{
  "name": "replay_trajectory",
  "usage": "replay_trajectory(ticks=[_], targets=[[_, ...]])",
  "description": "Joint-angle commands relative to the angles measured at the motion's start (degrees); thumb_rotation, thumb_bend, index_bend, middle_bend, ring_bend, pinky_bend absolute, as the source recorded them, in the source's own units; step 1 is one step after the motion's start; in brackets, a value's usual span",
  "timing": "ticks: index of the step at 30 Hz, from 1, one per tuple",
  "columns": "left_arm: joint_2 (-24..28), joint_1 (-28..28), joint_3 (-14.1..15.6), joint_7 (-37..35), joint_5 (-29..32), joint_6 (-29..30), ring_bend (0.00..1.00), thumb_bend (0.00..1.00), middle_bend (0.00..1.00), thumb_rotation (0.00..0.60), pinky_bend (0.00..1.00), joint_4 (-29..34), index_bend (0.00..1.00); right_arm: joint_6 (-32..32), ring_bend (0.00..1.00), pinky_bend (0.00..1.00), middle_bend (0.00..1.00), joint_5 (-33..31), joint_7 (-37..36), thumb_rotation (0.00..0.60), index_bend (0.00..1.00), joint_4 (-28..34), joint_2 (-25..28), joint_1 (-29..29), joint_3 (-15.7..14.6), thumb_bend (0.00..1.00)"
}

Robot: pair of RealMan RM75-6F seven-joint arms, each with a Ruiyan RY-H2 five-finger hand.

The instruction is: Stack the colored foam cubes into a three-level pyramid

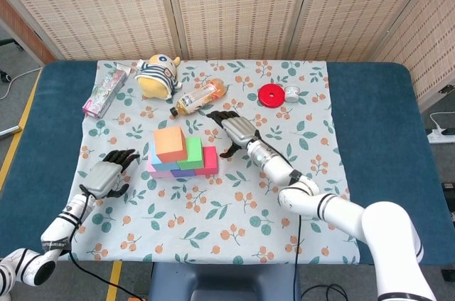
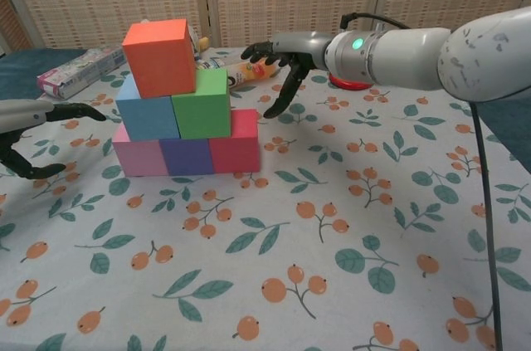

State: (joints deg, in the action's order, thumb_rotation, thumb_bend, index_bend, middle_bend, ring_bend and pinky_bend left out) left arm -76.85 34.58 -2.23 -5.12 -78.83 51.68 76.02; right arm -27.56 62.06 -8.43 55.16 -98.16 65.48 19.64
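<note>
Head view: the pyramid (image 1: 181,153) is standing complete at table centre, your left hand (image 1: 105,177) at nine o'clock, right hand (image 1: 234,132) at two o'clock, both empty, fingers spread. Chest view: you are clearing the stack; retreat outward, brushing nothing.

No lettering, number or brand can be read anywhere; print on the bottle (image 1: 198,97) and packet (image 1: 105,89) is too blurred.
</note>
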Motion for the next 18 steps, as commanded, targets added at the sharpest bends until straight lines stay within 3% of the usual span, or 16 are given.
replay_trajectory(ticks=[1,18], targets=[[0.72,0.14,-0.57,-0.50,-0.19,0.47,0.00,0.44,0.00,0.600,0.06,0.85,0.08,-1.19,0.00,0.00,0.02,-1.12,0.42,0.600,0.00,0.88,0.53,0.36,1.17,0.04],[-0.34,3.14,-0.76,-0.15,-1.49,-2.48,0.00,0.45,0.00,0.600,0.06,0.85,0.08,-0.51,0.00,0.00,0.02,-0.79,-1.62,0.600,0.00,-5.40,-5.06,4.66,2.51,0.04]])
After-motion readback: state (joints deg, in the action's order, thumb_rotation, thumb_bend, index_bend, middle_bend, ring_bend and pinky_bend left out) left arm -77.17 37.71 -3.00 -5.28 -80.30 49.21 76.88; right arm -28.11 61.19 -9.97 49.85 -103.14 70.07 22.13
